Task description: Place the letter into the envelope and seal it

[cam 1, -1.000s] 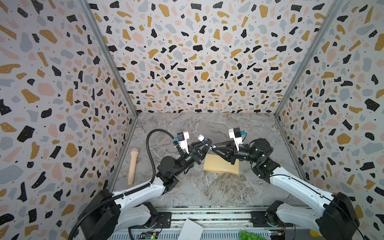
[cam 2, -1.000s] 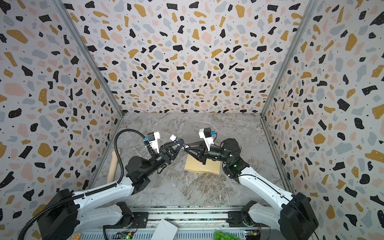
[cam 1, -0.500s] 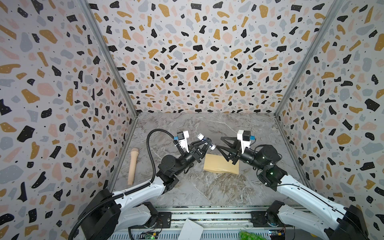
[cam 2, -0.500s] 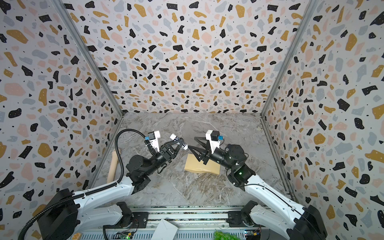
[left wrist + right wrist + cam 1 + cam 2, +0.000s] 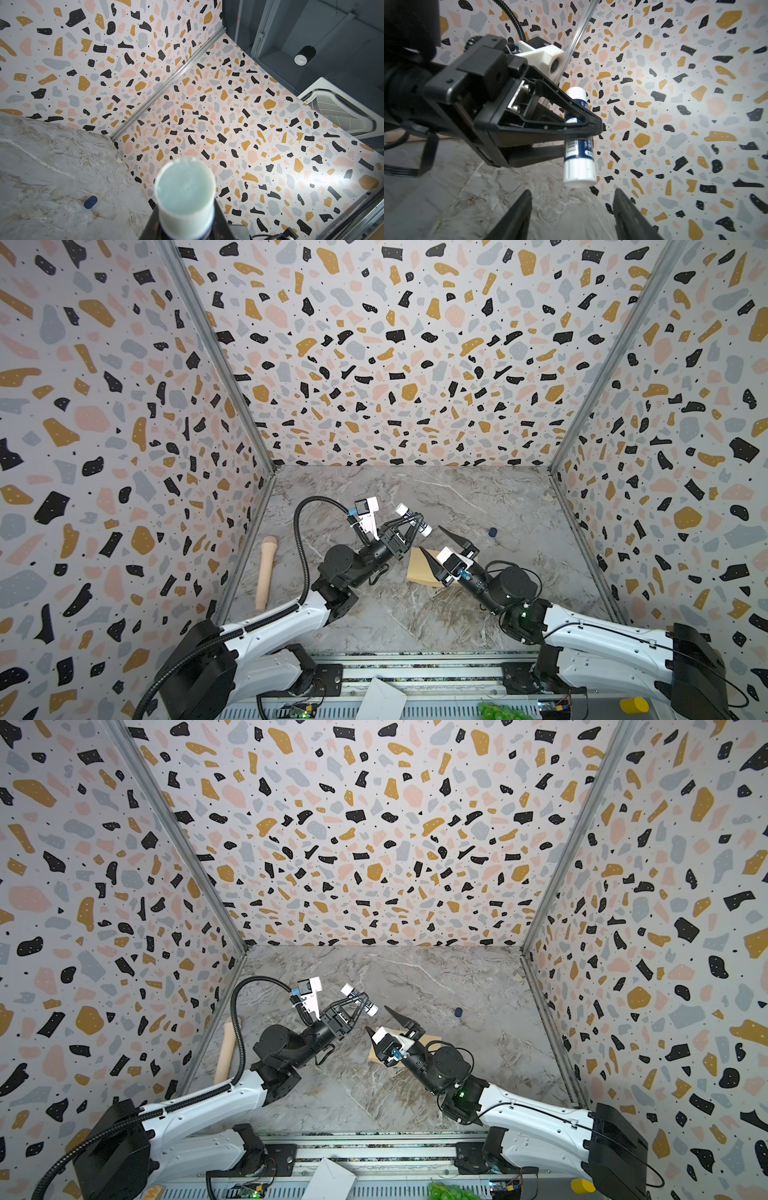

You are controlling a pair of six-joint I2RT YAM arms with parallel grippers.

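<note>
So, right at the front edge, below the rail, a white folded paper [image 5: 381, 699] pokes up. A green bunch of something [image 5: 498, 711] and a little yellow thing [image 5: 633, 705] sit off to its right, and it's hard to tell what those two are. Past the rail the marble table [image 5: 415, 626] starts, and both arms reach in over it.

Next up, the envelope [image 5: 417, 572] lies flat on the table around the middle. It's tan kraft paper, partly hidden under the right arm's wrist. The right gripper [image 5: 430, 538] hangs over its far side, off the table, jaws spread wide with nothing between them. The right wrist view shows its two dark fingers [image 5: 517, 216] well apart, pointing toward the other gripper.

Just beside it, the left gripper [image 5: 414, 521] is raised off the table with its jaws pinching a glue stick [image 5: 403, 511]. That's a white tube with a blue label, gripped around the middle and held crosswise. The left wrist view looks straight at its round pale end, close and blurry.

Over by the left wall a long wooden stick [image 5: 266, 568] lies on the table, well apart from everything else. A bit farther back, a small dark blue cap [image 5: 493, 532] sits alone on the marble, right of the grippers. Behind that it's just the speckled back wall [image 5: 415, 364].
</note>
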